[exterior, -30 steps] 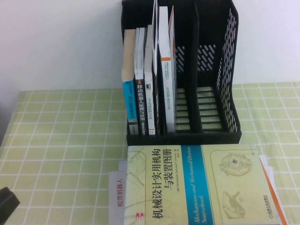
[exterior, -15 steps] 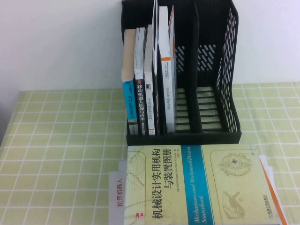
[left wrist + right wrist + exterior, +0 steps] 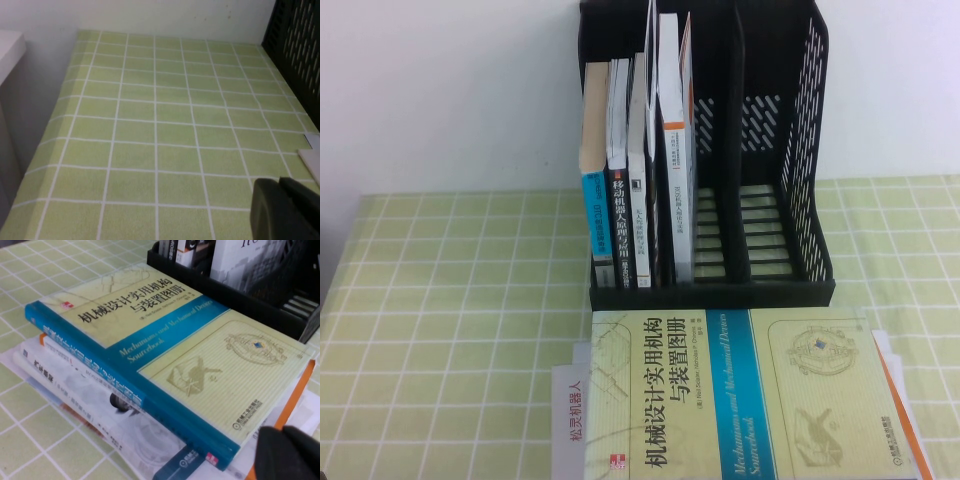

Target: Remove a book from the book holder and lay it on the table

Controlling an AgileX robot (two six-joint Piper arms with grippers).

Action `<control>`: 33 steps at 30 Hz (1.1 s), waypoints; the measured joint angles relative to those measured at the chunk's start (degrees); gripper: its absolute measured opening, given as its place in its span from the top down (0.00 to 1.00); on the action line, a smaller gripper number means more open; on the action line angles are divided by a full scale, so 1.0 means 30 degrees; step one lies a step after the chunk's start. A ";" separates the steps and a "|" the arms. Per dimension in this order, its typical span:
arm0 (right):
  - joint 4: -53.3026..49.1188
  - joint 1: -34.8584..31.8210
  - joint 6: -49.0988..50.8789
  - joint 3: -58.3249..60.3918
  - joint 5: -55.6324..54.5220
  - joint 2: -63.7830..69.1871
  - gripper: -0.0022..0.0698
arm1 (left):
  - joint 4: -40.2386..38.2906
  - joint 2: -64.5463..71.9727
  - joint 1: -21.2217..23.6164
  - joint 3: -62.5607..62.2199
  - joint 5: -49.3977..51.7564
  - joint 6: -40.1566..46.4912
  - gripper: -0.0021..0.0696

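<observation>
The book [image 3: 165, 355] is seen lying flat just ahead of the right gripper [image 3: 290, 455], whose jaws are closed and hold nothing. The left gripper [image 3: 287, 210] is held low over the table [image 3: 150, 125]; its jaw state cannot be told.

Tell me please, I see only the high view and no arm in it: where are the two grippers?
Observer: The right gripper hangs over a corner of the book, jaws shut.
Operator: And the left one?
Observer: The left gripper is above bare table, to the side of the book holder.
Operator: Is the book flat on the cloth?
Observer: No, it lies on a white book.
</observation>
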 joint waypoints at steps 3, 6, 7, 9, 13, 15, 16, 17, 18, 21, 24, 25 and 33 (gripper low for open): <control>0.0000 0.0000 0.0000 0.0000 0.0000 0.0000 0.97 | 0.0000 0.0000 0.0000 0.0000 0.0000 0.0000 0.97; 0.0000 0.0000 0.0000 0.0000 0.0000 0.0000 0.97 | 0.0000 0.0000 0.0000 0.0000 0.0000 0.0371 0.97; 0.0000 0.0000 0.0000 0.0000 0.0000 0.0000 0.97 | 0.0000 0.0000 0.0000 0.0000 0.0000 0.0406 0.97; 0.0000 0.0000 0.0000 0.0000 0.0000 0.0000 0.97 | 0.0000 0.0000 0.0000 0.0000 0.0000 0.0406 0.97; 0.0000 0.0000 0.0050 0.0000 0.0000 0.0000 0.97 | 0.0000 0.0000 0.0000 0.0000 0.0000 0.0406 0.97; 0.0000 0.0000 0.0260 0.0000 0.0000 0.0000 0.97 | 0.0000 0.0000 0.0030 0.0000 0.0000 0.0406 0.97; 0.0000 0.0000 0.0293 0.0000 0.0000 0.0000 0.97 | 0.0000 0.0000 0.0030 0.0000 0.0000 0.0406 0.97; 0.0000 0.0000 0.0340 0.0000 0.0000 0.0000 0.97 | 0.0000 0.0000 0.0030 0.0000 0.0000 0.0406 0.97; 0.0000 0.0000 0.0354 0.0000 0.0000 0.0000 0.97 | 0.0000 0.0000 0.0030 0.0000 0.0000 0.0406 0.97; 0.0000 0.0000 0.0385 0.0000 0.0000 0.0000 0.97 | 0.0000 0.0000 0.0030 0.0000 0.0000 0.0406 0.97; 0.0000 0.0000 0.0385 0.0000 0.0000 0.0000 0.97 | 0.0000 0.0000 0.0030 0.0000 0.0000 0.0406 0.97; 0.0000 0.0000 0.0385 0.0000 0.0000 0.0000 0.97 | 0.0000 0.0000 0.0030 0.0000 0.0000 0.0406 0.97; -0.2926 -0.1913 0.2480 0.0711 -0.2078 -0.0274 0.97 | 0.0000 0.0000 0.0030 0.0000 0.0000 0.0406 0.97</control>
